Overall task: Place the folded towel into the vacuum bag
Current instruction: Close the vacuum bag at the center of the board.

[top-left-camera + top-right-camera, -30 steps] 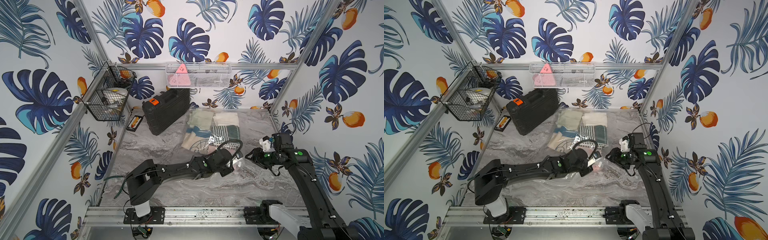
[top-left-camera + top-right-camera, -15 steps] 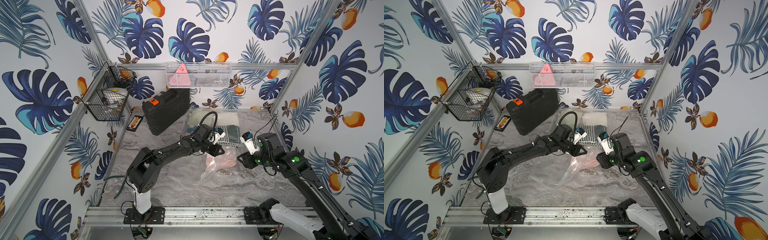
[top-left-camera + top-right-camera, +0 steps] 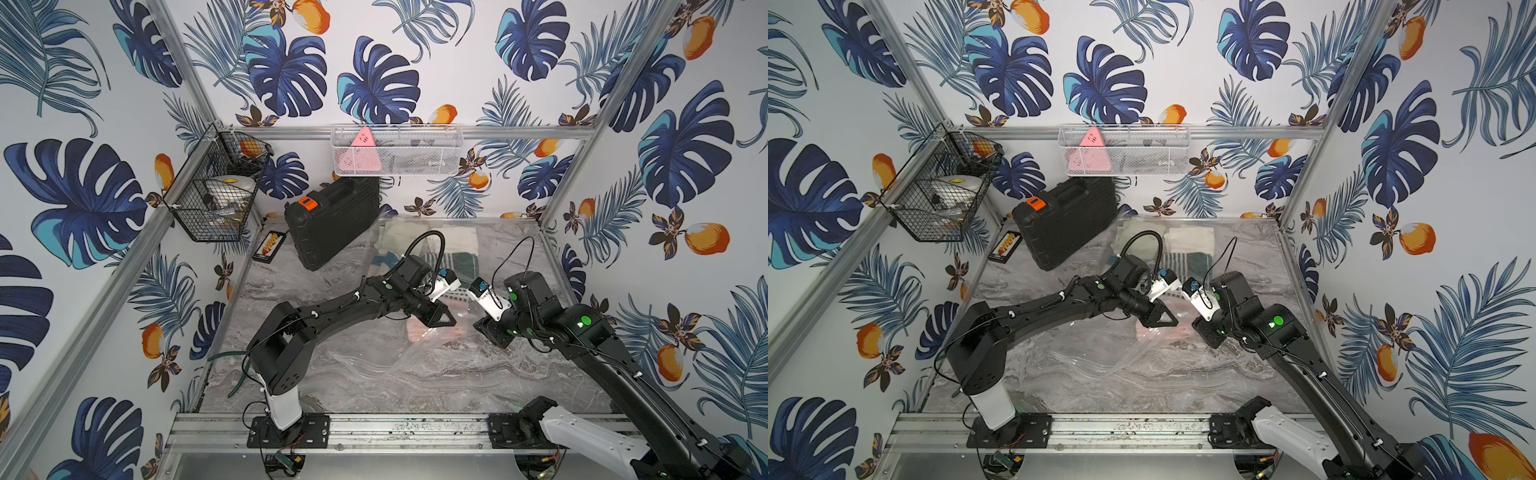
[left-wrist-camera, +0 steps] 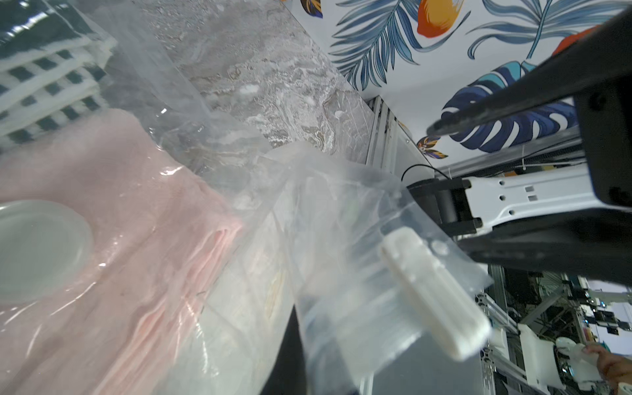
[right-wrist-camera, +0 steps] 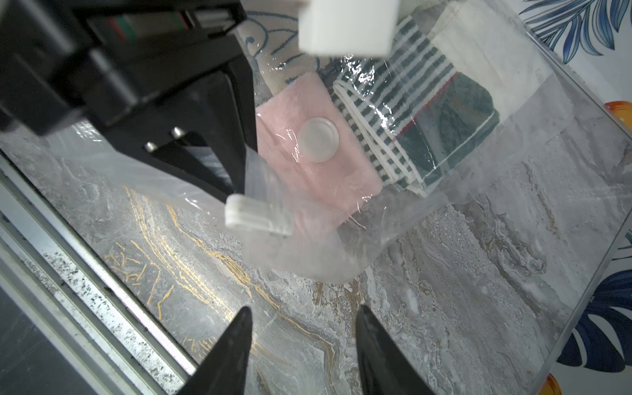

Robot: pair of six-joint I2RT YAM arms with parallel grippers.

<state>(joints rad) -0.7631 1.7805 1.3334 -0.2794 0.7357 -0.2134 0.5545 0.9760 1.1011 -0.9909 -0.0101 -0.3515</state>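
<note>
Change: left fingers (image 4: 496, 104) shifted since half a second ago, bag edge carried along.
Grip: closed on the vacuum bag (image 5: 307, 253) beside its slider clip (image 5: 256, 215), likely holding the mouth open.
Idle side: right fingers (image 5: 229, 352) parted, empty, over bare counter (image 5: 444, 307), short of the clip.
Load: folded towel (image 5: 342, 178) inside the bag, beyond the left fingers, beneath the valve (image 5: 318, 140).

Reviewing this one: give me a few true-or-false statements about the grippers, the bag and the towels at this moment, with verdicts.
1. The left gripper is shut on the vacuum bag's edge. True.
2. The round valve lies over the pink towel. True.
3. The right gripper grips the pink towel. False: its jaws stand open over the table, holding nothing.
4. The black case stands open. False: it is closed.
</note>
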